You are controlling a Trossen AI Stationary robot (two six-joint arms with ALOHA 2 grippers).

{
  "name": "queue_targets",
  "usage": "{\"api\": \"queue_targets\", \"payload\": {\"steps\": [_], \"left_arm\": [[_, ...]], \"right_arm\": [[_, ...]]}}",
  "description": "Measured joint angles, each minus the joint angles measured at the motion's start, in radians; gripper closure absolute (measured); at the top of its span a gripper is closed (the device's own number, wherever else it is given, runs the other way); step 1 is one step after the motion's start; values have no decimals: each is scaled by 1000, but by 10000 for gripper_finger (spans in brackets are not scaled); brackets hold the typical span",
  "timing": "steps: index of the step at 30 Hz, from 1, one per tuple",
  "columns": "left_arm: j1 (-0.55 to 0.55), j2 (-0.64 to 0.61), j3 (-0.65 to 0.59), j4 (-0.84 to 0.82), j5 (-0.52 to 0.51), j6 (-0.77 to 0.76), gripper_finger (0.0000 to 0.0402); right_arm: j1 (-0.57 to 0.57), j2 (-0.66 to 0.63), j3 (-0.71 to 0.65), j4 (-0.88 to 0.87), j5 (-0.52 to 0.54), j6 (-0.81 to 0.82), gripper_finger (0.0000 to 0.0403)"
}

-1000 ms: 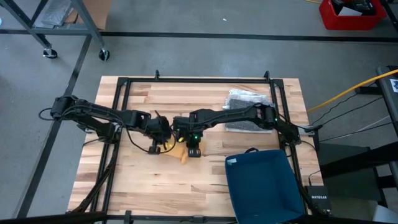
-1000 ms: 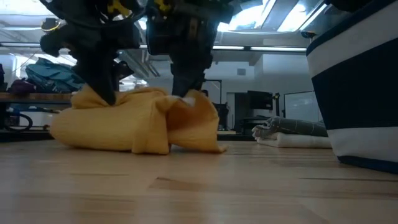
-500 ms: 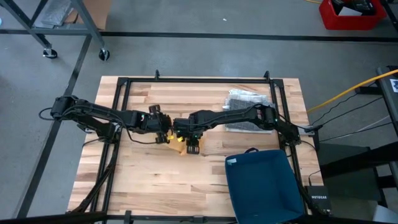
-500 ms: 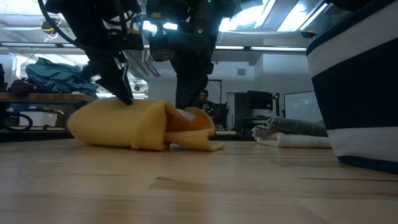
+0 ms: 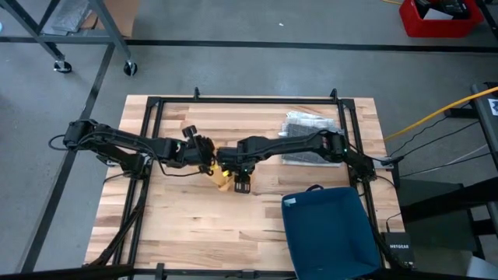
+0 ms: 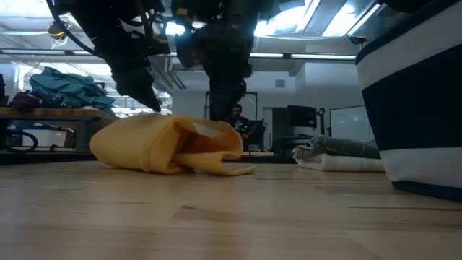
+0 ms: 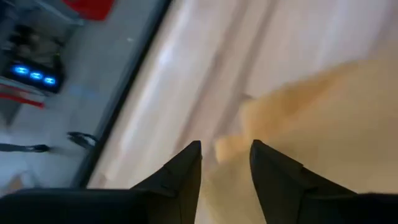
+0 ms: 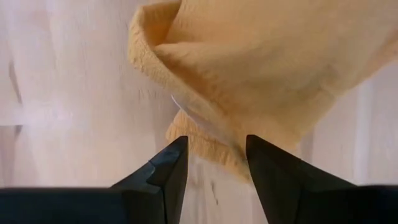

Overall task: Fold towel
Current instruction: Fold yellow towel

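Yellow towel [image 6: 170, 143] lies in a slumped, half-rolled heap mid-table, directly below both pincers; judged soft, light and limp, so best pinched at a free hem or corner, not the bulk. Left gripper [image 7: 225, 163] and right gripper [image 8: 216, 162] hang just above it, released, nothing held. Blue bin [image 5: 331, 229] stands well off on the right gripper's side.

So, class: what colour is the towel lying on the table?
Yellow; the towel shows best in the low view.

Yellow towel [image 5: 222, 173] mostly hidden under arms, blue bin [image 6: 415, 108] cut off
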Motion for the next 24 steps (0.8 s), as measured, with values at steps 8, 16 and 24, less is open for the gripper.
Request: {"api": "queue_targets", "payload": {"steps": [8, 16, 24], "left_arm": [[0, -7, 5, 59, -164, 126, 290], [-51, -133, 23, 40, 141, 178, 313], [-78, -193, -26, -42, 373, 68, 334]], "right_arm": [[1, 0, 116, 4, 62, 5, 238], [9, 0, 98, 210, 51, 79, 238], [46, 2, 12, 444, 57, 77, 238]]}}
